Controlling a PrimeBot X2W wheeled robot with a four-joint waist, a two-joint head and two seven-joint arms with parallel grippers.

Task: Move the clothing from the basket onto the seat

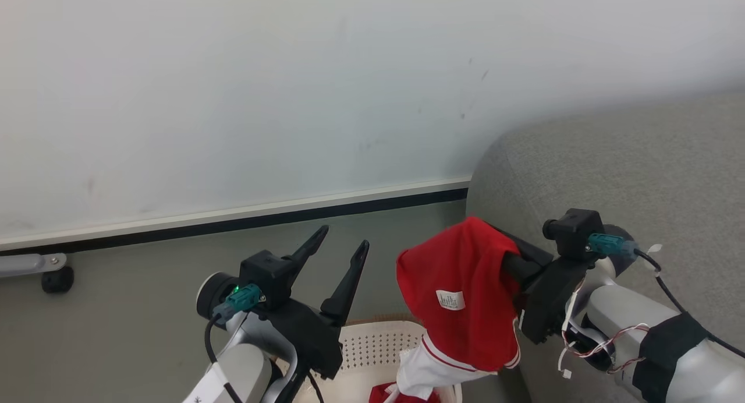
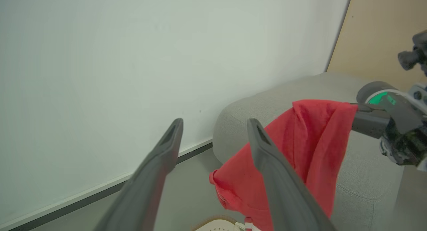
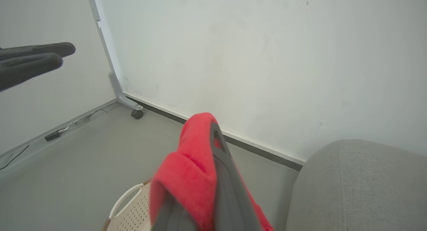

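Clothing (image 1: 460,286), bright red soft fabric w/ white trim, hangs above cream perforated plastic basket (image 1: 372,345), pinched in right gripper (image 3: 215,137), left gripper (image 1: 344,240) wide & empty above basket too; lift till tail clears basket rim, then swing to big grey fabric seat (image 1: 628,170) right of basket.

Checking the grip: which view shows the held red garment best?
The head view: the red garment hangs from the right gripper, label and trim visible. Left wrist view: a finger covers part. Right wrist view: bunched fabric at the fingers.
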